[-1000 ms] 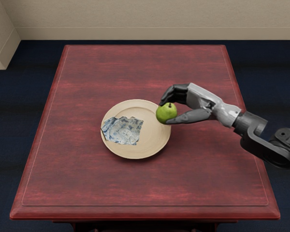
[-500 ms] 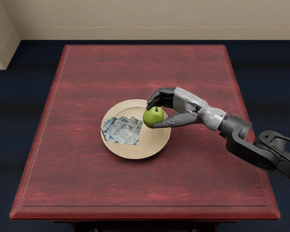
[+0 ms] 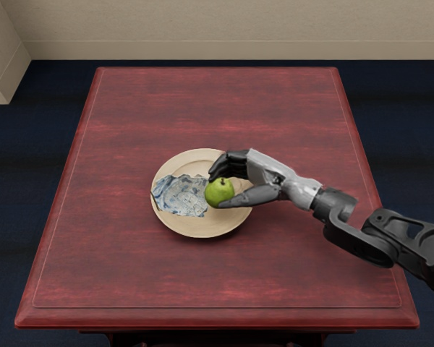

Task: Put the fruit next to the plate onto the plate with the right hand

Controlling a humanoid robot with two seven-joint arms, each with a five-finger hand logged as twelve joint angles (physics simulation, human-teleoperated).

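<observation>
The right hand (image 3: 259, 177) reaches in from the right edge, and it's got the fruit (image 3: 219, 192): small, green, stem on top. The dark fingers (image 3: 228, 165) curl over its far side and the thumb presses along its near side. That pinch leaves the underside free, which looks right for setting it down cleanly. The fruit is over the plate (image 3: 202, 230), just right of the blue patterned patch (image 3: 181, 195) and well inside the rim. I can't tell from this angle whether it touches the plate's surface. The forearm slants low across the tabletop (image 3: 202, 108), wrist angled toward the dish. To my eye, what's left is a little lowering if needed, then letting go. The left arm is not in sight.
</observation>
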